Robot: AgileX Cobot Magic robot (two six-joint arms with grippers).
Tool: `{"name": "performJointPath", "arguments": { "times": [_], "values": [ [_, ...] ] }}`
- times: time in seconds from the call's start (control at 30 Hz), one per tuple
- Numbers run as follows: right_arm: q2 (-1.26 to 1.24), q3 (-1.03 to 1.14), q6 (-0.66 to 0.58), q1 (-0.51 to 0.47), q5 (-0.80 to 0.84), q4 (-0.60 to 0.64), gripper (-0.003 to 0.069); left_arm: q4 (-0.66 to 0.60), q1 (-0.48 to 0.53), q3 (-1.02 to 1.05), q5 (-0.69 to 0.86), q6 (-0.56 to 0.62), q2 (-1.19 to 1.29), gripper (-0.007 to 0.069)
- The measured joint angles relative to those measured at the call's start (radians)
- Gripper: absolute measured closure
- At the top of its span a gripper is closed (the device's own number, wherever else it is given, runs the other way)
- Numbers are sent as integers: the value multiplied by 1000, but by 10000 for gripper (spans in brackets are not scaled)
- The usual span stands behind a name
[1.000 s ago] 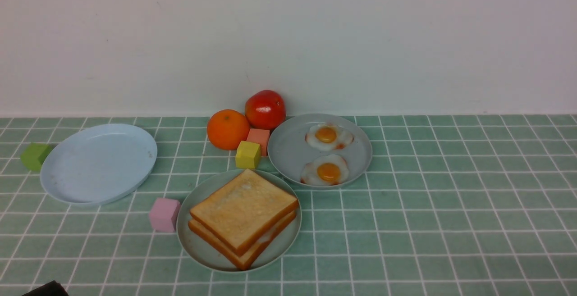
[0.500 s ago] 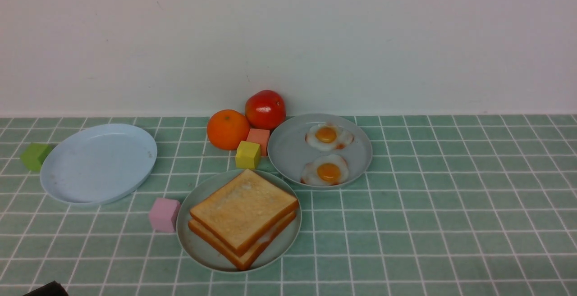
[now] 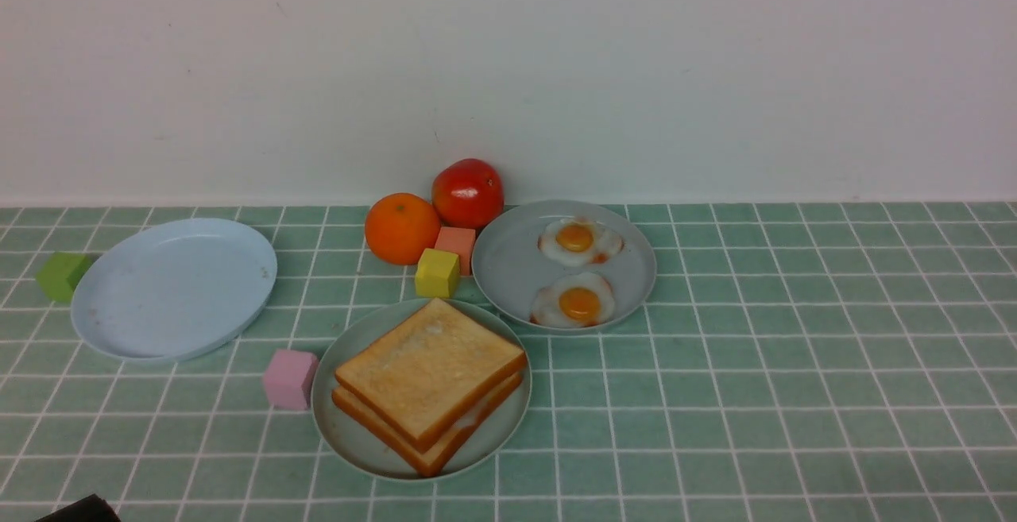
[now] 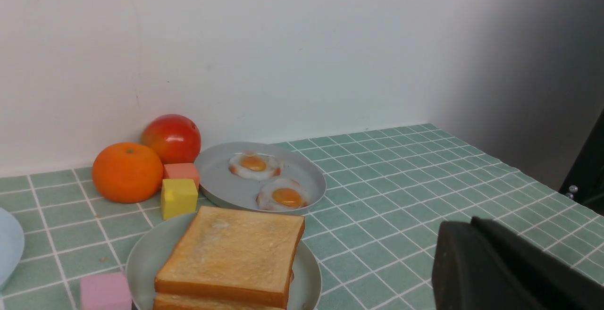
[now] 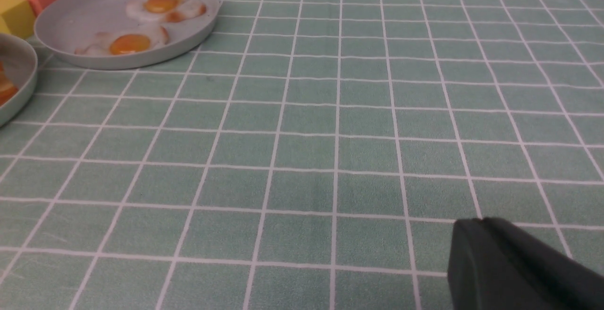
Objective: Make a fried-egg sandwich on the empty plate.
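resting on the mint plate (image 3: 334, 419) near the front edge of the tiled table (image 3: 755, 395), two toast slices (image 3: 429, 371) lie stacked one on the other, and a thin pale layer shows between them at their right side; what it is i cannot tell. just beside this plate on its left sits a pink cube (image 3: 289, 379). behind it, toward the back edge, the grey plate (image 3: 508, 268) carries two fried eggs (image 3: 578, 301), one behind the other, apart. a yellow cube (image 3: 437, 273) stands between the two plates, and a salmon cube (image 3: 456, 242) is just behind it, next to the orange (image 3: 401, 228). the tomato (image 3: 467, 192) is at the back edge by the wall, touching or almost touching the orange. toward the left edge lies the blue plate (image 3: 171, 288), with nothing on it, and a green cube (image 3: 62, 276) is at its left rim.

both arms are raised at the front edge, the left higher than the right, well apart from the plates. of the left gripper (image 4: 476, 234) only a dark part shows in its wrist view, and the fingers look pressed together with nothing between them. the right gripper (image 5: 481, 234) shows the same way above bare tiles toward the right front corner, fingers together, holding nothing.
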Motion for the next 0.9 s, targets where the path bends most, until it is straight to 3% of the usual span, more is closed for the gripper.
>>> {"name": "performJointPath", "arguments": {
  "times": [0.33, 0.43, 0.57, 0.7, 0.9],
  "values": [
    [0, 0, 0, 0, 1, 0, 660, -5, 20, 10, -2, 0, -1, 601],
    [0, 0, 0, 0, 2, 0, 658, -42, 121, 12, -8, 41, -7, 630],
    [0, 0, 0, 0, 2, 0, 657, -244, 401, 58, -62, 248, -24, 638],
    [0, -1, 0, 0, 3, 0, 654, -389, 599, 150, -74, 355, -24, 638],
    [0, -1, -1, 0, 4, -1, 648, -397, 670, 177, 170, 341, -24, 638]
  ]
}}
